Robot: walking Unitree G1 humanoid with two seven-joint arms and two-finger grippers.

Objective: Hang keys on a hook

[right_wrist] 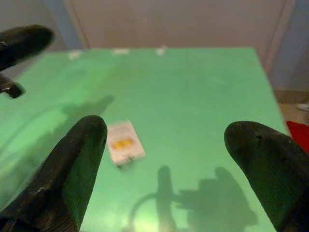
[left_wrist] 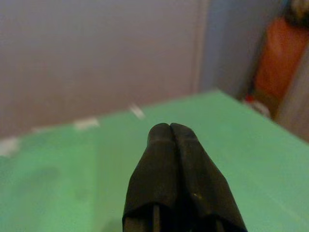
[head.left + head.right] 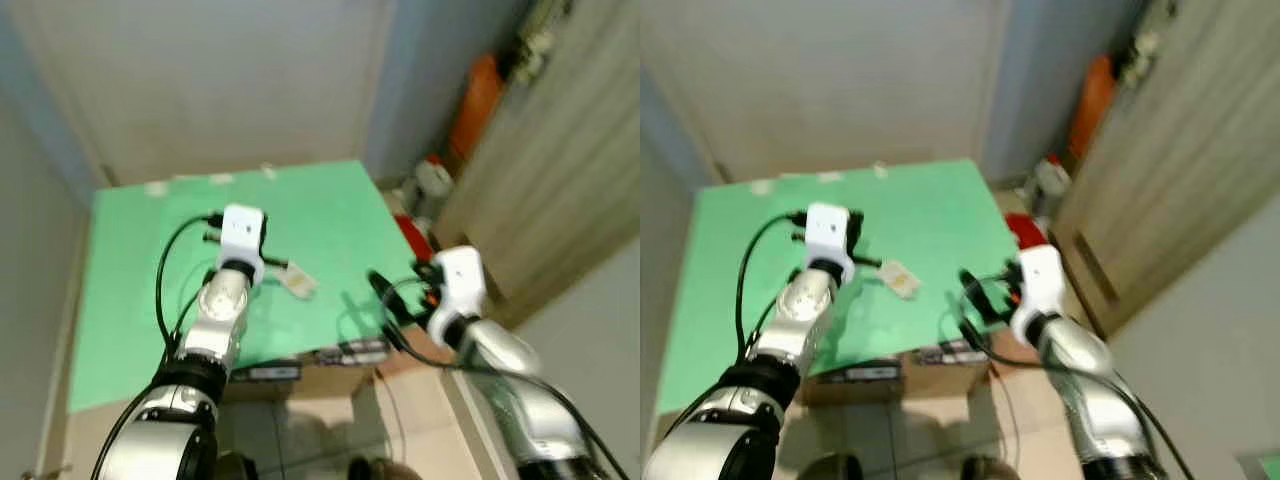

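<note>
The right gripper (image 1: 164,164) has its two black fingers spread wide with nothing between them, and it hangs above the near right part of the green table (image 3: 330,205), pointed toward the far wall. Just ahead of it and a little to its left, flat on the green top, lies a small pale tag with an orange mark (image 1: 124,142), with what looks like a bit of metal at its near end; this is probably the keys' fob, though the blur hides whether actual keys are attached. The left gripper (image 2: 170,133) has its fingers pressed together on nothing and is held over the middle of the table, left of the tag and apart from it. No hook can be made out; a wooden door (image 3: 560,170) stands to the right, with an orange object (image 3: 478,100) and some clutter on the floor in the far right corner. As I judge it, the task has barely begun: the tag is ungrasped, so picking it up, finding a hook and hanging it all remain.
</note>
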